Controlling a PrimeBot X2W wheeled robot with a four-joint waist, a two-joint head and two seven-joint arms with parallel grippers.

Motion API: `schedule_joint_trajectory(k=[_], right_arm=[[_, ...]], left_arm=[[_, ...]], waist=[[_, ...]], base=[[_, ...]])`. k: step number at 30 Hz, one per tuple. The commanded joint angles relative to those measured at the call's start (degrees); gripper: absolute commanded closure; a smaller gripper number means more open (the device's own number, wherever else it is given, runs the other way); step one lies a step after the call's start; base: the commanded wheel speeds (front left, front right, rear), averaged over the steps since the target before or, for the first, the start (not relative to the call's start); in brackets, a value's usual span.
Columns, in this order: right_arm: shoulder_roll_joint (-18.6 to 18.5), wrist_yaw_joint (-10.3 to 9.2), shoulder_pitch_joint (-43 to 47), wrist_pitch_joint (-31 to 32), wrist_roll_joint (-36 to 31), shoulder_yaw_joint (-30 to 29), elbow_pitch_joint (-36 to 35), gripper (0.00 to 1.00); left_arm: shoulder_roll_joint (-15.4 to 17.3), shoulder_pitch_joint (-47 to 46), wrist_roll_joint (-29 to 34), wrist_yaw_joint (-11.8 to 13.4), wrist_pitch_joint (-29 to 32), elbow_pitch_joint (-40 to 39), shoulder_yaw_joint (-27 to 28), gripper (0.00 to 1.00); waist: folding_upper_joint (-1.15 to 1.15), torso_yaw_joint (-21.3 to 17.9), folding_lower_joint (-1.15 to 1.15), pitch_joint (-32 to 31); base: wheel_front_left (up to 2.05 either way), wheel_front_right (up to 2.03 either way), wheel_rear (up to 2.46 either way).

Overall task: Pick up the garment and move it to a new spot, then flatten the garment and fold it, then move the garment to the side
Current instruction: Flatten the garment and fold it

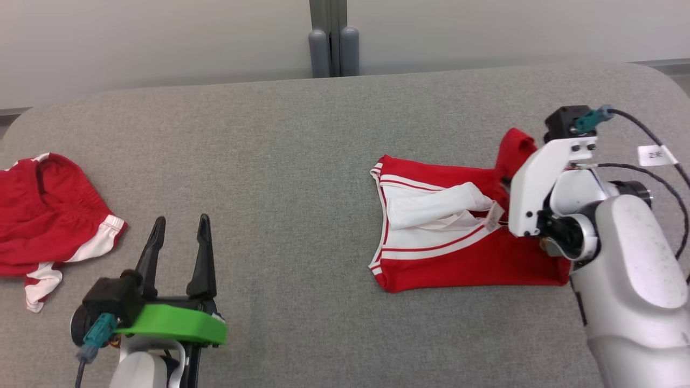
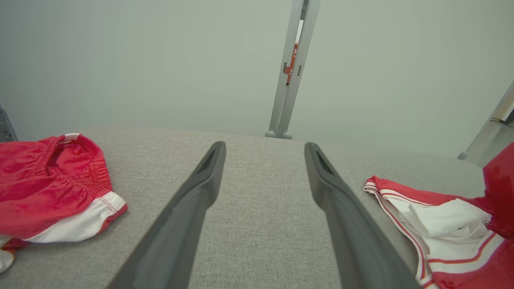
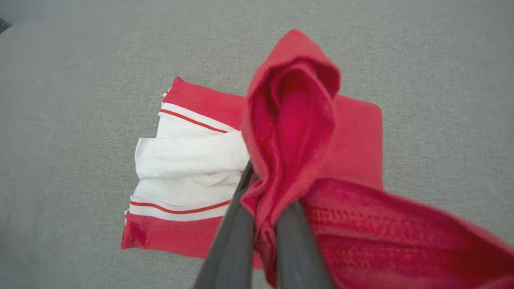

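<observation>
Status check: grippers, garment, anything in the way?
Left gripper open, empty. Right gripper shut on red-and-white garment, edge lifted. Red shorts far left, apart.

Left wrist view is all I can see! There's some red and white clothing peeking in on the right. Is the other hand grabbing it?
Observer: Yes. The right gripper is shut on a red fold of the garment.
Operator: Is the whole thing up in the air?
Observer: No. Only that pinched fold is raised; the striped end lies flat on the grey table.
Operator: Anything else hiding?
Observer: A small tag sticks out beside the white lining.
</observation>
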Motion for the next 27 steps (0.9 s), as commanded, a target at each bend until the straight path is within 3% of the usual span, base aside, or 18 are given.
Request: schedule_joint_trajectory(k=[1, 8, 17, 27], right_arm=[[1.0, -0.02, -1.1, -0.6, 0.6, 1.4, 1.1, 1.00], [3.8, -0.02, -5.6, -3.4, 1.6, 8.8, 8.8, 1.00], [4.3, -0.02, -9.6, -7.6, 6.4, 15.2, 19.2, 1.00], [4.3, -0.02, -14.2, -17.3, 7.7, 17.0, 27.3, 1.00]], left_arm=[[0.5, -2.0, 0.1, -0.2, 0.0, 0.8, -0.4, 0.00], [0.6, -6.1, -0.2, -0.2, 0.0, 3.4, -3.6, 0.00], [0.1, -7.0, -1.4, -0.2, 0.0, 4.6, -6.8, 0.00], [-0.4, -7.3, -2.1, -0.2, 0.0, 4.8, -7.3, 0.00]], waist=[[0.00, 1.1, 0.00, 0.8], [0.00, 3.4, 0.00, 2.4], [0.00, 6.1, 0.00, 4.2], [0.00, 7.9, 0.00, 4.9]], base=[[0.00, 0.00, 0.00], [0.00, 0.00, 0.00], [0.00, 0.00, 0.00], [0.00, 0.00, 0.00]])
